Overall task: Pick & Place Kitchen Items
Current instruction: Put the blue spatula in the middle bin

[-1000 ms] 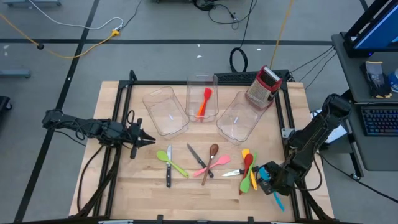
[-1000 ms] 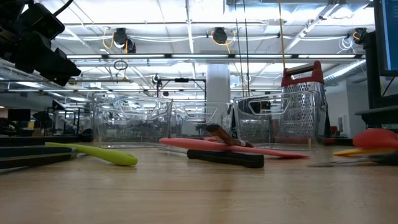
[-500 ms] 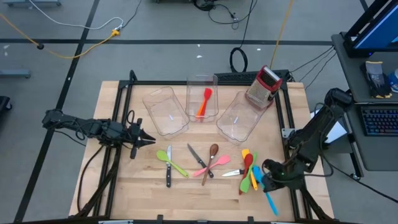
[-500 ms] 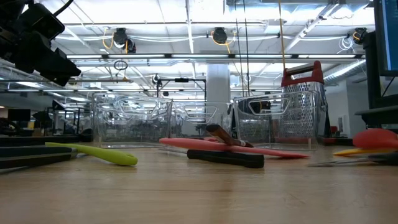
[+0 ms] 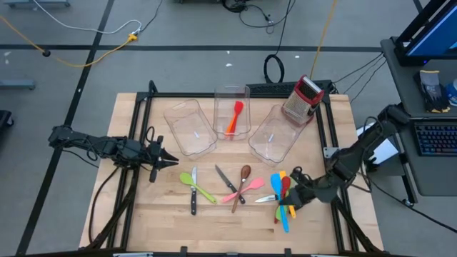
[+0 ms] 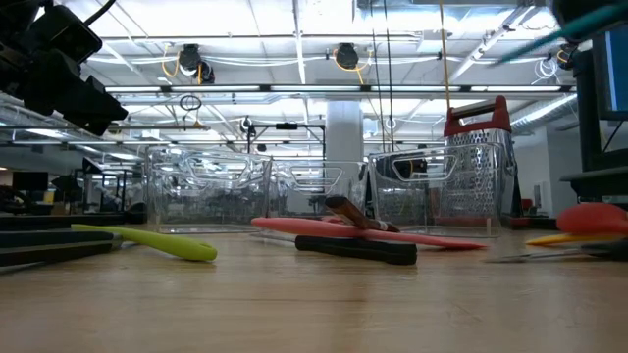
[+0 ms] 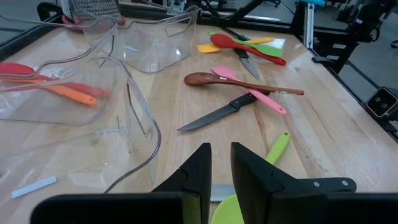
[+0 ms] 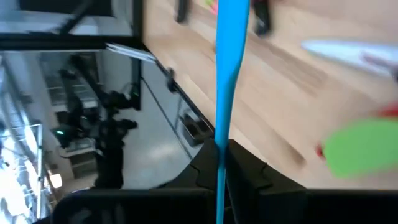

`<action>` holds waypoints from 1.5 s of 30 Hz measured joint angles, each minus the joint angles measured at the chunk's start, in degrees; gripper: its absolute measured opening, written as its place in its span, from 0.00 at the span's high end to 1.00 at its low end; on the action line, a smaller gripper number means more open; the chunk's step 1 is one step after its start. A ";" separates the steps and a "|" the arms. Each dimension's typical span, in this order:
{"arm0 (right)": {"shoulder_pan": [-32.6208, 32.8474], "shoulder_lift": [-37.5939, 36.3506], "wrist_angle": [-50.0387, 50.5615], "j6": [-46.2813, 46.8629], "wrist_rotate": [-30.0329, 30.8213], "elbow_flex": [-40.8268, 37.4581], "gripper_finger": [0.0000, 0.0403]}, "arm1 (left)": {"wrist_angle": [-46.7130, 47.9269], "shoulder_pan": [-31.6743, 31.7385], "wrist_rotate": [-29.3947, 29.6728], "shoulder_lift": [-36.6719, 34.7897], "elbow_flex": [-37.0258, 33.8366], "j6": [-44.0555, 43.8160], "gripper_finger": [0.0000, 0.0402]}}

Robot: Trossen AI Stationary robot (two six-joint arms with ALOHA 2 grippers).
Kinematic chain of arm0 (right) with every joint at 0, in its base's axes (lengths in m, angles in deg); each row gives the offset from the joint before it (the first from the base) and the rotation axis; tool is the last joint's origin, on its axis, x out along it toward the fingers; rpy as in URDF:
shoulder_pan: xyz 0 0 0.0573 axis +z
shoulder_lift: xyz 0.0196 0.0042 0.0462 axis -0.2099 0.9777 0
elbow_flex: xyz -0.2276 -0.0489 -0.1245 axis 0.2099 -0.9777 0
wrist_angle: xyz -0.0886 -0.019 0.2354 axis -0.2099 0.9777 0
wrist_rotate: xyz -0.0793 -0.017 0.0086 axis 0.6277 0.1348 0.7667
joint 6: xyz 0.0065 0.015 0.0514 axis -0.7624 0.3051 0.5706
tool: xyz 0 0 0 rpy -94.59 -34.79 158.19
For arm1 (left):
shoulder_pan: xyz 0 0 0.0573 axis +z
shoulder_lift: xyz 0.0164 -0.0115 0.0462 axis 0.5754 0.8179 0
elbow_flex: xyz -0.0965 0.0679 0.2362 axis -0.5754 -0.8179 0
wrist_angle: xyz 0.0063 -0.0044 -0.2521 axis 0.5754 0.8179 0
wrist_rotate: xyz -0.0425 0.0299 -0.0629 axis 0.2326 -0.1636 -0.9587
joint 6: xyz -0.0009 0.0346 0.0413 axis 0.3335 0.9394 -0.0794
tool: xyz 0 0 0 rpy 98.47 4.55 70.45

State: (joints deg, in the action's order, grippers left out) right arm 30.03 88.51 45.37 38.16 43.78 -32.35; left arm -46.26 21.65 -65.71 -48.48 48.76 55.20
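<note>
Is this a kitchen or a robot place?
Probably a robot lab or workshop, not a kitchen. The wooden table stands on a bare floor with loose cables, a computer desk with a keyboard sits beside it, and the low view shows an open ceiling with pipes.

Spatula [image 5: 235, 117] in middle bin [image 5: 232, 94]; grater [image 5: 303, 98] right

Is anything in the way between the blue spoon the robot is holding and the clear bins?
No. The right end effector holds the blue spoon at the table's near right; the red, yellow and green utensils lie beneath and just right of it. Lifted, nothing visible blocks the way to the nearest bin.
</note>
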 joint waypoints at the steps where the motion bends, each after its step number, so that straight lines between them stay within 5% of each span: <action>1: -1.21 0.00 -1.16 -1.53 0.01 0.00 0.98 | -0.01 -0.01 0.00 0.01 0.00 -0.10 0.84; 11: -13.98 0.00 -16.49 -19.78 -0.57 0.01 0.99 | -0.03 -0.02 0.00 0.00 0.00 -0.23 0.84; 23: -31.83 -0.02 -31.25 -36.36 -13.50 0.07 0.99 | -1.89 0.00 0.00 0.00 0.00 -0.33 0.84; 32: -43.32 -0.02 -33.92 -43.56 -16.94 0.09 0.99 | -4.12 -0.02 0.00 0.02 -0.02 -0.41 0.84; 45: -50.64 2.42 -35.41 -47.92 -19.85 0.11 0.99 | -29.57 -0.02 1.64 0.01 -0.02 -1.86 0.84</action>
State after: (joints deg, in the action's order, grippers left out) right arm -20.62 90.92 9.96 -9.76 23.93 -32.25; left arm -75.83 21.63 -64.07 -48.48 48.74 53.34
